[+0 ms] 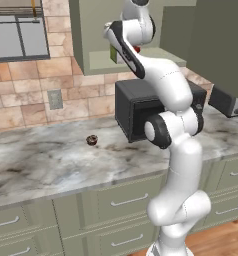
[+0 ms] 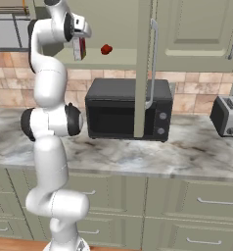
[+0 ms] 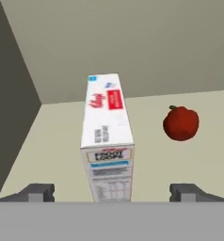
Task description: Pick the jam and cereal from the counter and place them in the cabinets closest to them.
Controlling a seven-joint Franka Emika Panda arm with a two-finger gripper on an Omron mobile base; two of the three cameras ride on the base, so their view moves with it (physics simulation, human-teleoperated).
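Note:
The cereal stands upright on the floor of the cabinets' open shelf recess, near its left wall. My gripper is open just above the box, one dark fingertip well clear on each side, touching nothing. From the right base view the cereal sits under my raised hand inside the cabinets. From the left base view only a green edge of the cereal shows behind my forearm. The jam is out of view.
A round red apple-like fruit lies on the same shelf to the right of the box. An open cabinet door hangs in front of the black microwave. A toaster and a brown doughnut sit on the marble counter.

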